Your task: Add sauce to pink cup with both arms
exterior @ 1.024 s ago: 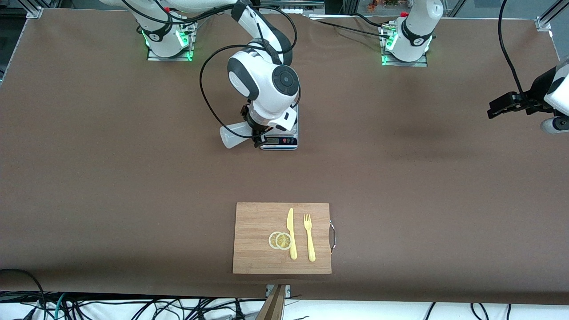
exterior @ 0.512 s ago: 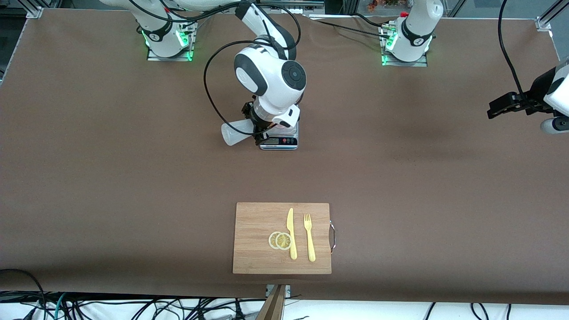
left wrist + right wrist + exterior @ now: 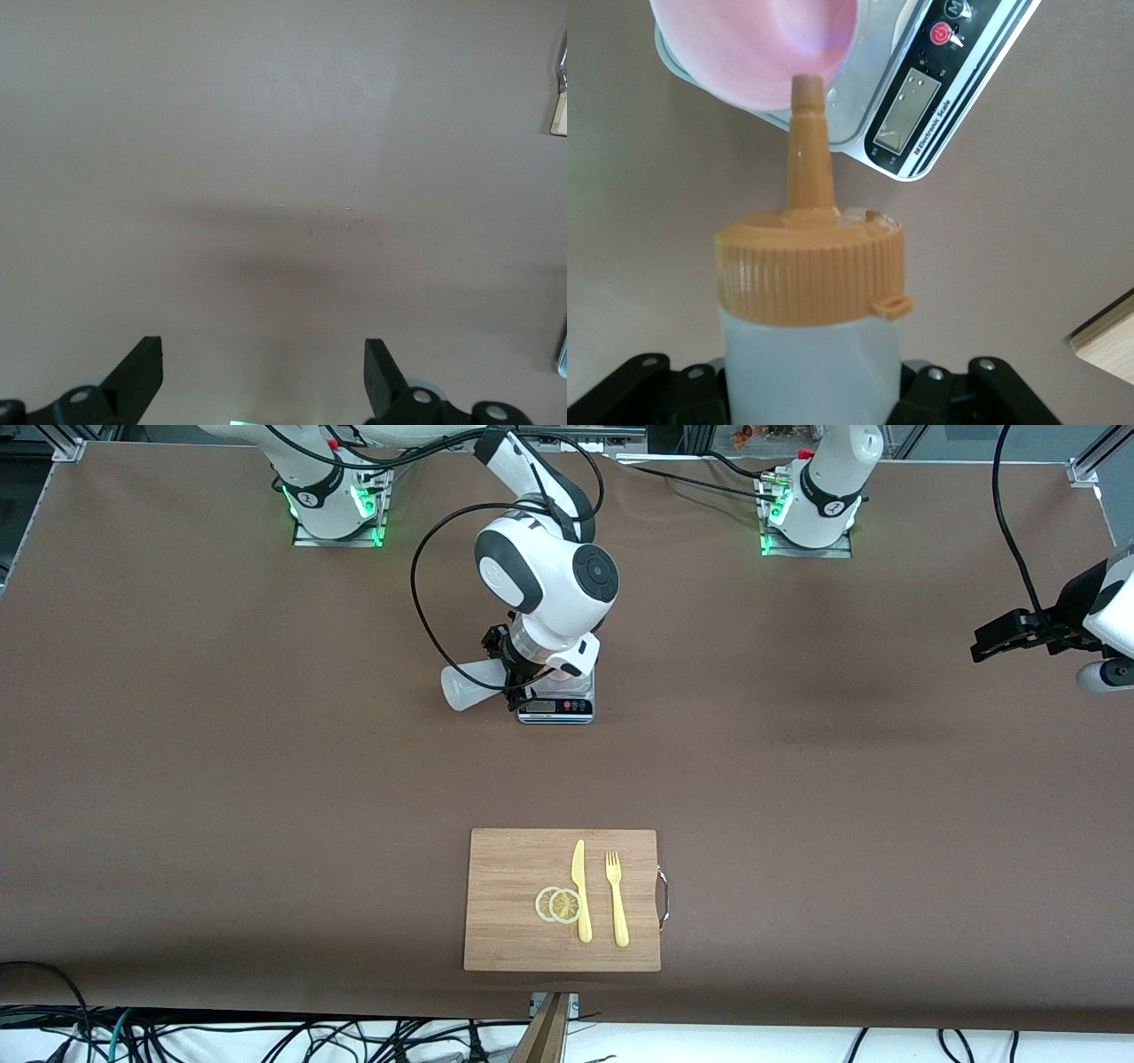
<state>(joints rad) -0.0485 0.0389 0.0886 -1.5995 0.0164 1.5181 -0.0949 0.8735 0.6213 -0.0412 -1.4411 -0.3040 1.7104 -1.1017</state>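
Right gripper, one, upper centre of the front frame: fingers clamped shut on the sauce bottle, one, held tilted over the scale, frosted body pointing toward the right arm's end of the table. Right wrist view recorded the bottle's orange cap and nozzle, tip just above the rim of the pink cup, one, standing on the scale's plate; whether the tip touched the rim could not be told. Scale, one, silver with a dark display strip facing the front camera. Left gripper, one, at the right edge of the front frame, idle over bare table well apart from the scale; the left wrist view showed its two fingers spread wide with nothing between them. Cutting board, one, wooden, lower centre of the front frame, nearer the front camera than the scale, metal handle at its edge toward the left arm's end. On the board: lemon slices, two, overlapping; knife, one, yellow, touching the slices; fork, one, yellow, just beside the knife. Table, one, brown surface.
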